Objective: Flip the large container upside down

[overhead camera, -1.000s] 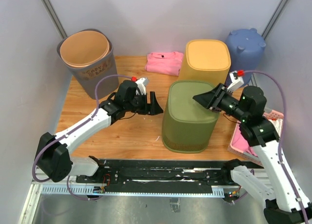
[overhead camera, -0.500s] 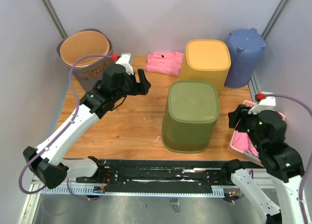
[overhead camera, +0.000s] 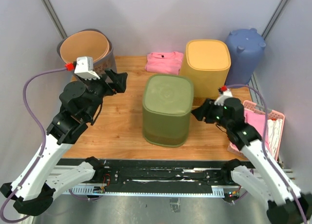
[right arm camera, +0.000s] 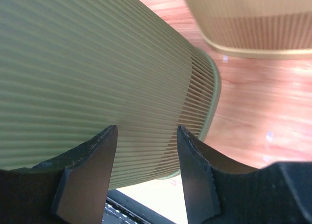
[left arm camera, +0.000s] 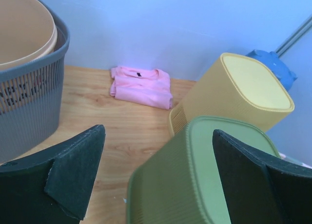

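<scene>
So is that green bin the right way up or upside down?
Upside down: the green bin shows its closed flat base on top, and its rimmed mouth faces down at the table.

I count one green container, one yellow container, one blue bin, one grey basket, one pink shirt, one pink tray

**Left wrist view:** the picture's left edge is cutting off the grey basket, the bottom edge is cutting off the green container, and the yellow container is hiding most of the blue bin.

**Right wrist view:** the green container is overrunning the top and left edges, and the yellow container is showing blurred.

**Top view:** the right arm is covering part of the pink tray, and we are failing to resolve whether the right gripper's jaws are touching the green container.
</scene>
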### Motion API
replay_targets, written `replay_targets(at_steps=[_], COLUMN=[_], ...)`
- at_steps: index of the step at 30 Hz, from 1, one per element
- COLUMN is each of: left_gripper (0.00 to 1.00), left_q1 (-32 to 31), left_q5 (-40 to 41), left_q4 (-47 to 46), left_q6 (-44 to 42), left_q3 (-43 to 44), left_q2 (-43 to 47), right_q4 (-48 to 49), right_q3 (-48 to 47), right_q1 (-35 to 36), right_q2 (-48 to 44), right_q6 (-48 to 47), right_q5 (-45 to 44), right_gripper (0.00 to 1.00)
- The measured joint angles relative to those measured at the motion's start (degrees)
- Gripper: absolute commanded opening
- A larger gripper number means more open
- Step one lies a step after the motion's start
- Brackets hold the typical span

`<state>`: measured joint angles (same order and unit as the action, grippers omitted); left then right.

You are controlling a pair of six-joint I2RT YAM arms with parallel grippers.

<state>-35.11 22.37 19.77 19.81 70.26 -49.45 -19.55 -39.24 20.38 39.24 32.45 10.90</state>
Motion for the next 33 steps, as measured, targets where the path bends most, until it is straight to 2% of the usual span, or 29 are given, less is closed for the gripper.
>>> replay_targets(at_steps=[2, 6, 11, 16, 21, 25, 28, 33], left_gripper=[0.97, 0.98, 0.99, 0.99, 0.99, 0.99, 0.99, 0.99], left_q1=[0.0, 0.0, 0.0, 0.0, 0.0, 0.0, 0.0, 0.0], left_q5=[0.24, -0.79, -2.4, -3.32, -3.58, -2.86, -2.21, 1.18], left_q4=[0.39, 3.02, 5.42, 5.49, 3.65, 2.38, 1.42, 1.4], left_q6=[-0.02, -0.46, -1.92, -2.67, -1.88, -0.76, 0.26, 2.16], left_q3=[0.02, 0.46, 0.5, 1.16, 1.2, 1.07, 1.03, 1.05], left_q2=[-0.59, -2.62, -4.2, -4.83, -5.57, -5.66, -5.44, -4.74], right_q4=[5.03, 5.29, 4.39, 4.31, 5.92, 11.82, 17.68, 32.41], right_q3=[-1.18, -8.57, -8.57, -1.05, 5.16, 5.95, 5.75, 7.04], right_q1=[2.19, 4.85, 5.35, 7.06, 15.72, 24.5, 29.38, 30.34], right_q2=[6.99, 16.65, 11.15, 1.44, -0.9, 3.34, 9.07, 17.73], right_q6=[1.79, 1.33, -3.19, -7.3, -9.31, -10.32, -11.69, -13.11], right_q5=[1.4, 2.03, 2.8, 9.33, 15.41, 17.11, 13.77, 0.76], right_gripper=[0.54, 0.55, 0.55, 0.5, 0.52, 0.53, 0.53, 0.53])
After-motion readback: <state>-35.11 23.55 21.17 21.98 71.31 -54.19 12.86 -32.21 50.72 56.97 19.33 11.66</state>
